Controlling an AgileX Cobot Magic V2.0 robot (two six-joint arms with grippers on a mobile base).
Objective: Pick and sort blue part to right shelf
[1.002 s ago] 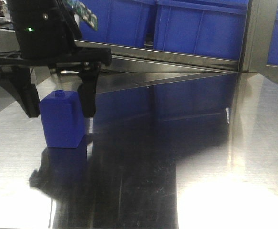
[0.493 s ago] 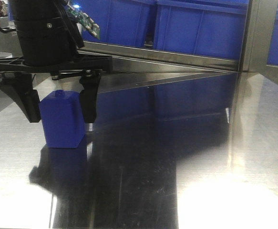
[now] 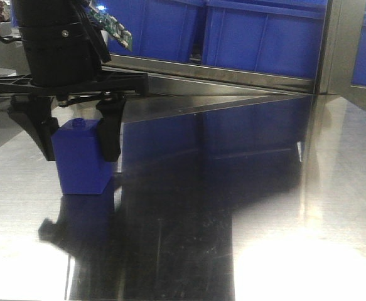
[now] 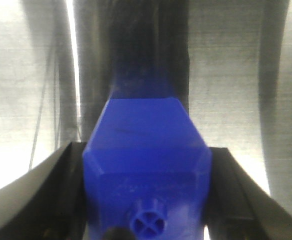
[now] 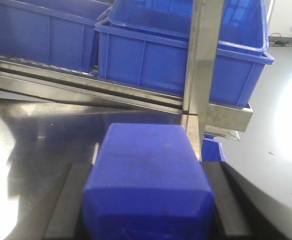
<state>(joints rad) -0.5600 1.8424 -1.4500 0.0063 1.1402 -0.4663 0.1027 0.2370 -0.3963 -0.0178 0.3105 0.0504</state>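
Transport step judged in hand: right tool [image 5: 148, 172] pinches blue part [image 5: 148, 197], with steel shelf upright [image 5: 206, 75] and blue bin [image 5: 176, 60] at 12 o'clock. Left tool [image 3: 79, 153] clamps knobbed blue block [image 3: 82, 170] on worktop [image 3: 245, 213]. Next move calls for reaching the right shelf.

I log the blue part [image 5: 148, 175] in the right wrist view only. It is a solid, matte, deep-blue block with a square body and bevelled shoulders sloping away at its near end. Its cap is hidden from this angle. It sits between the dark fingers [image 5: 65, 205] of the right end effector [image 5: 148, 165], touching both. It does not rest on the tabletop [image 5: 45, 135].
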